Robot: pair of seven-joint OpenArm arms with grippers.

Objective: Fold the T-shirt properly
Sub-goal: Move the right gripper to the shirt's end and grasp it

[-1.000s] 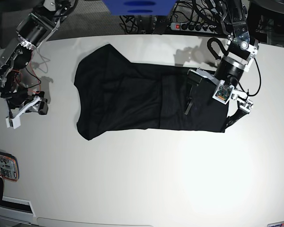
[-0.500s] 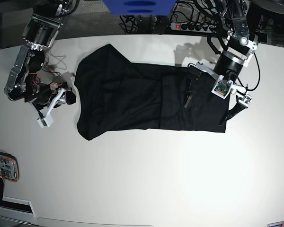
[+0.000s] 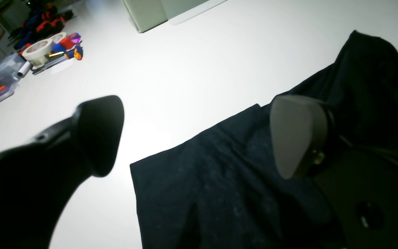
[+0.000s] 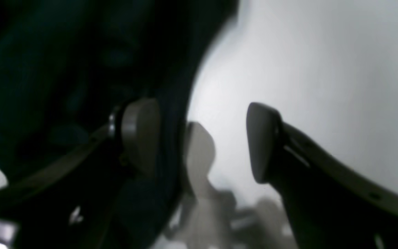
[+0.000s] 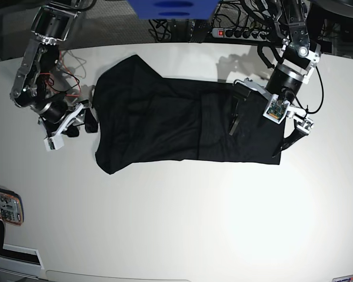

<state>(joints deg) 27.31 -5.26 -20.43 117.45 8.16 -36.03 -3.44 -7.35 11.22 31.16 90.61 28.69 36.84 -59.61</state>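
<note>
Lying flat: one T-shirt; two grippers, seemingly agape.

A robotics lab or workshop: a wide white desk, a power strip with tangled cables behind it, and tape rolls among clutter off to one side.

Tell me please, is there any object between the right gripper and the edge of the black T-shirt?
Nothing visible stands in the way. The right gripper is already at the edge of the T-shirt, jaws open, with one finger over the dark cloth and the other over the bare white table. No other object lies between them.
</note>
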